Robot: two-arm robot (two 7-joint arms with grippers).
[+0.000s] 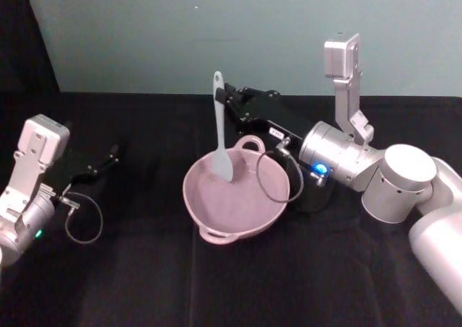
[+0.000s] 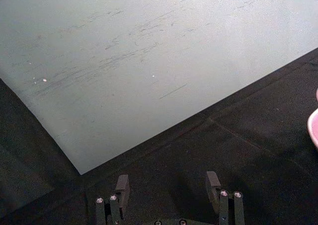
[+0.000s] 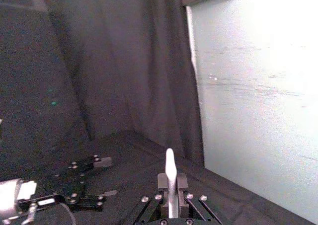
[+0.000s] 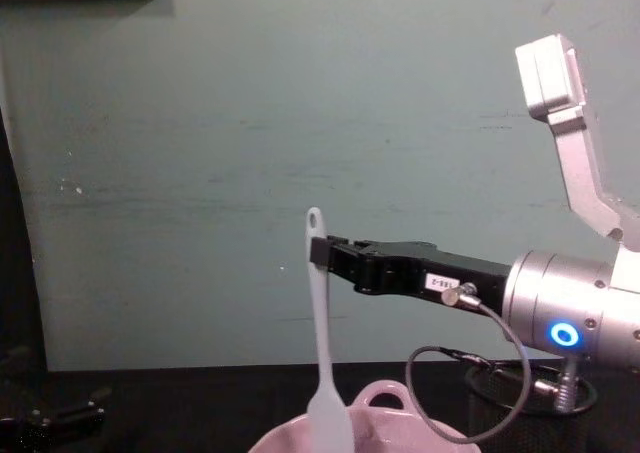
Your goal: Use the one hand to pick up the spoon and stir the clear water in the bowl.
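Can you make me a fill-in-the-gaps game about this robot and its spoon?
1. The right tool grips the spoon near the top of its ____.
2. The spoon's blade reaches down into the bowl, whose colour is ____.
3. The left tool sits off to the left above the black cloth, with its fingers ____.

Missing words: handle; pink; open.

Dim overall, wall [image 3: 258,61] blown out w/ glare
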